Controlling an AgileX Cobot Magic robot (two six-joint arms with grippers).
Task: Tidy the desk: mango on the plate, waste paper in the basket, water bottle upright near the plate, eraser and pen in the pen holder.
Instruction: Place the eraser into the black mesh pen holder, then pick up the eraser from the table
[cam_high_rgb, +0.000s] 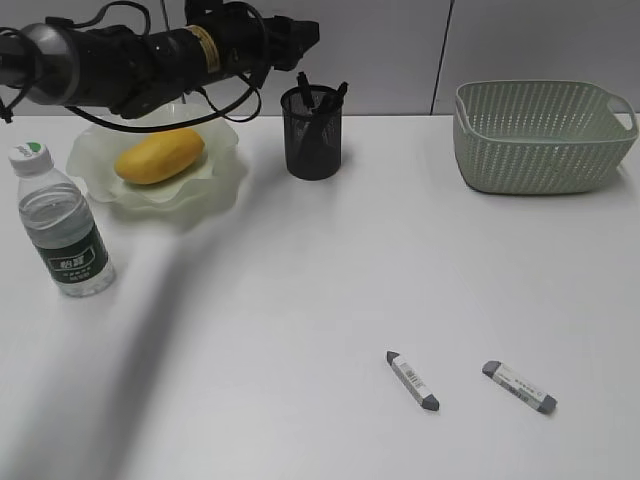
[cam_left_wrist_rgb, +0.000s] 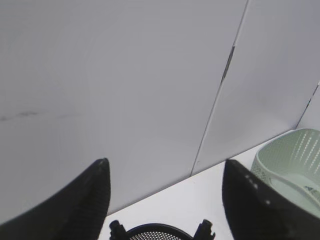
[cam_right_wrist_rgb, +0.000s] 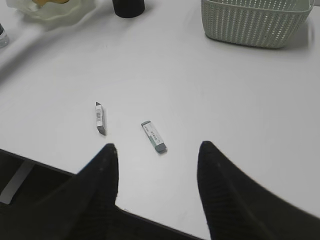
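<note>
Left gripper (cam_left_wrist_rgb: 165, 175) empty, jaws wide, arm reaching horiz. w/ tips over pen holder (cam_high_rgb: 312, 132).

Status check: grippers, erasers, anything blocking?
Left gripper open above pen holder, empty. Right gripper open, empty. Two erasers loose on desk. Nothing blocking them.

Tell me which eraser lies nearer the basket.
The right-hand eraser, nearest the desk's front edge; the other eraser lies to its left, farther from the basket.
</note>
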